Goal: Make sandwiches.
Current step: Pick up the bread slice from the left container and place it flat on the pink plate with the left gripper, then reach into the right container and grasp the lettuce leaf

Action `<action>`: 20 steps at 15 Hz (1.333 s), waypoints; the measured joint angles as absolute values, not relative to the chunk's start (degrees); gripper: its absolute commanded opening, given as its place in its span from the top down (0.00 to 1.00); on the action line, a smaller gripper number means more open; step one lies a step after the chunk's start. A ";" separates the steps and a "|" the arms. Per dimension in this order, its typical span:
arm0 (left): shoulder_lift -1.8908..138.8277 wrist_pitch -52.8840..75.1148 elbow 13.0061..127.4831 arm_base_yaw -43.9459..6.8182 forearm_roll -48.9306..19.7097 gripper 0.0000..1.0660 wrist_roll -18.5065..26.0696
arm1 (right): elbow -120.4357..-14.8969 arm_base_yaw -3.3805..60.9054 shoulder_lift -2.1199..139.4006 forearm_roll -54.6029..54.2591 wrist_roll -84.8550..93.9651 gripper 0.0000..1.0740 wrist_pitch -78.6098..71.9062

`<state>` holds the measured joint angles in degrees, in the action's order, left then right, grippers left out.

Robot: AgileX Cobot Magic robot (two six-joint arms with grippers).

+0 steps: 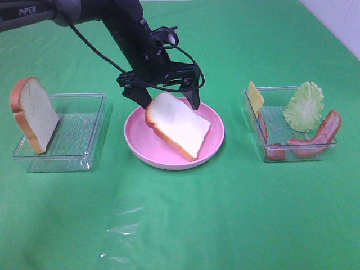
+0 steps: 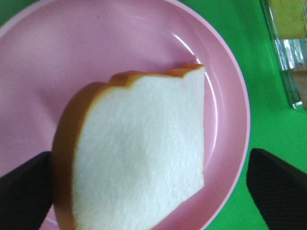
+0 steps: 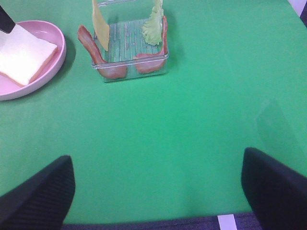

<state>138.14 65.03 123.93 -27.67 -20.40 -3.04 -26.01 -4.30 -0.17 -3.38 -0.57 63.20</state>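
A white bread slice with orange-brown crust lies tilted on the pink plate. My left gripper hangs over the slice's far end, open, with a finger on each side of it. In the left wrist view the bread slice lies between the wide-apart fingers on the plate. A second bread slice leans upright in the left clear tray. The right clear tray holds cheese, lettuce and bacon strips. My right gripper is open and empty over bare cloth.
The green cloth covers the whole table. The right wrist view shows the ingredient tray with cheese, lettuce and bacon, and the plate with the bread beside it. A tray corner shows in the left wrist view.
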 measured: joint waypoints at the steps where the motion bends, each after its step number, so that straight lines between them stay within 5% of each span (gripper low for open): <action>1: 138.14 67.21 126.62 -27.67 -18.11 0.04 -4.41 | -26.01 -4.30 -0.17 -3.38 -0.57 0.17 63.20; 6: 134.76 69.39 133.84 -27.67 -6.07 0.05 -6.93 | -26.01 -4.30 -0.17 -3.38 -0.57 0.17 63.20; 10: 128.06 69.39 129.32 -27.62 -3.21 0.06 -6.99 | -26.01 -4.30 -0.17 -3.38 -0.57 0.17 63.20; 20: 93.51 69.50 91.04 -11.40 0.00 0.06 -3.90 | -26.01 -4.30 -0.17 -3.38 -0.57 0.17 63.20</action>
